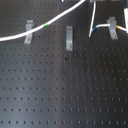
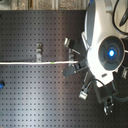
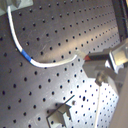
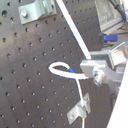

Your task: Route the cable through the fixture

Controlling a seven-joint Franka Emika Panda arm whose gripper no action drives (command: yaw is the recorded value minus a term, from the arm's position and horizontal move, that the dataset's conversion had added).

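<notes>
1. The long white flexible cable (image 1: 55, 20) crossed the slanted grey clip (image 1: 29, 31) in the first exterior view.
2. The narrow upright grey metal fixture (image 1: 69, 38) stood apart, below the cable.
3. The black perforated board (image 1: 65, 95) lay open below the clips.
4. The gripper (image 4: 97, 70) appeared pinched on the cable in the second wrist view.

In the first exterior view, the cable (image 1: 37, 29) crosses the slanted clip (image 1: 28, 31), left of the fixture (image 1: 69, 38); the T-shaped clip (image 1: 112, 26) stands right
</notes>
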